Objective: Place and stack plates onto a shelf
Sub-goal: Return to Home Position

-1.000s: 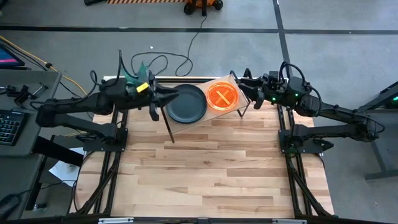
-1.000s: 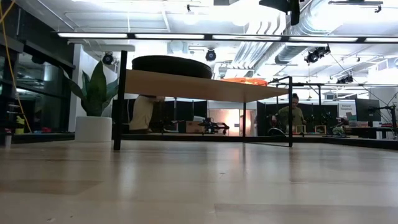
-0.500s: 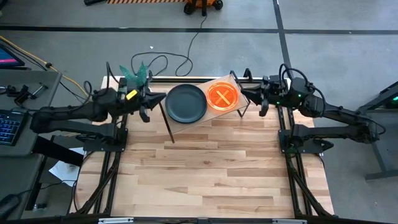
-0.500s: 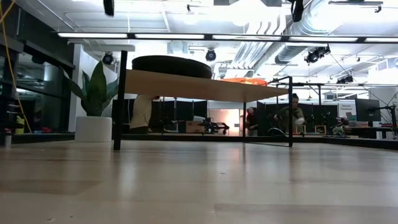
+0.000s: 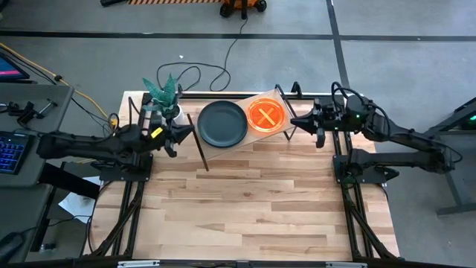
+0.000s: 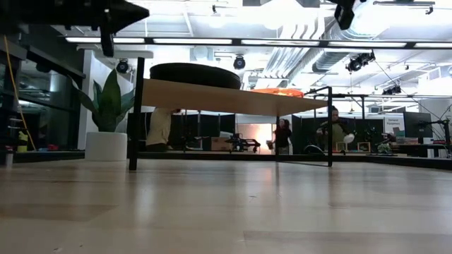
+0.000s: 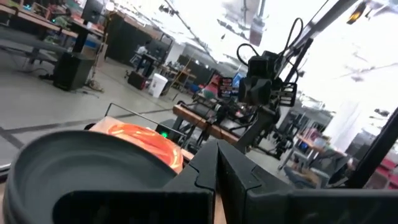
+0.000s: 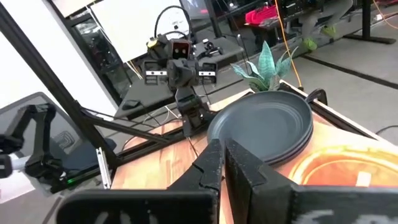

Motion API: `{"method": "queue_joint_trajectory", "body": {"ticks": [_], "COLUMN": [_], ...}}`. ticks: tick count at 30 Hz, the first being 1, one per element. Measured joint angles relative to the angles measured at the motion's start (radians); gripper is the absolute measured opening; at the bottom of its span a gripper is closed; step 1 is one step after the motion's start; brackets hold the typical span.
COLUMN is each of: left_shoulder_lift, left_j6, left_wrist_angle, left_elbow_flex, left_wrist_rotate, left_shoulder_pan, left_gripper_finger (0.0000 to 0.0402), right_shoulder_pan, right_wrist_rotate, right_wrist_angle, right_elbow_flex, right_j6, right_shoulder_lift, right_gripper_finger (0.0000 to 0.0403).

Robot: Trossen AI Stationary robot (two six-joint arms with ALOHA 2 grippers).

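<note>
While the black plates (image 5: 222,123) lay at 3 o'clock from the left gripper (image 5: 182,134) and the orange plates (image 5: 266,116) at 9 o'clock from the right gripper (image 5: 296,122), both stacks resting on the shelf (image 6: 212,95), each claw stood apart from them, fingers pressed together and holding nothing.

Left gripper (image 5: 183,133) pulled farther from black plates (image 5: 222,123), right gripper (image 5: 295,122) from orange plates (image 5: 266,117)
</note>
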Motion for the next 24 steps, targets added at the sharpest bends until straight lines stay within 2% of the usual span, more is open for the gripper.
{"method": "queue_joint_trajectory", "body": {"ticks": [8, 13, 20, 24], "left_shoulder_lift": [-0.114, -0.176, -0.197, -0.197], "left_j6": [-0.042, -0.043, 0.009, -0.023], "left_wrist_angle": [0.161, 0.188, 0.096, 0.094], "left_elbow_flex": [-0.194, -0.284, -0.289, -0.289], "left_wrist_rotate": [-0.022, -0.025, 0.044, 0.107], "left_shoulder_pan": [-0.008, -0.008, -0.008, -0.009], "left_gripper_finger": [0.0000, 0.0000, 0.0000, 0.0000], "right_shoulder_pan": [0.000, 0.000, 0.000, 0.000], "right_wrist_rotate": [0.000, 0.001, 0.001, 0.010], "right_wrist_angle": [-0.035, -0.057, -0.084, -0.110], "right_elbow_flex": [0.000, 0.000, 0.000, 0.000], "right_j6": [0.047, 0.091, 0.161, 0.164], "right_shoulder_lift": [-0.063, -0.093, -0.096, -0.095], "right_gripper_finger": [0.0000, 0.0000, 0.0000, 0.0000]}}
